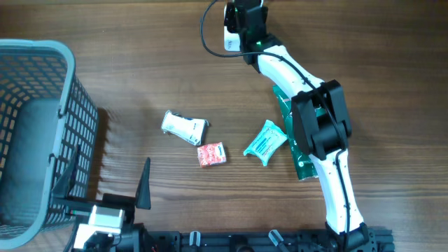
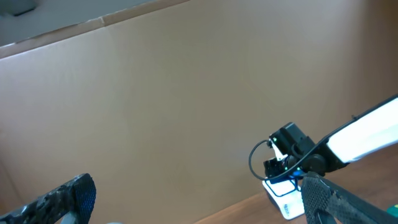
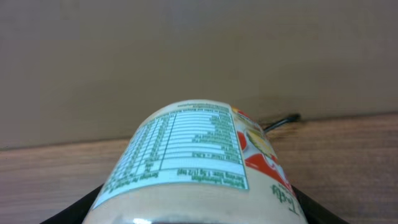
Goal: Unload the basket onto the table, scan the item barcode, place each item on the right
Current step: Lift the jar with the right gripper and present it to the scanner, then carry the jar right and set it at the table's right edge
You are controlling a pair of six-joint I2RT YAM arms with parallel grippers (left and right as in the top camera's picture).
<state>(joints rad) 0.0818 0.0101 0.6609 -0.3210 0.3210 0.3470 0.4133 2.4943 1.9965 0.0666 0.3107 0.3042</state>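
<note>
The right gripper (image 1: 239,29) clasps a labelled container (image 3: 193,155) far across the table (image 1: 126,70); the left gripper (image 1: 105,185) stands wide open beside a grey basket (image 1: 42,56)

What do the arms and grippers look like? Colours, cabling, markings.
Right arm: white links, black joint housings, a black cable looping off the wrist, and a blue light there. Left gripper: black tapered fingers with a rough texture, and a white block behind them. No readable markings.
</note>
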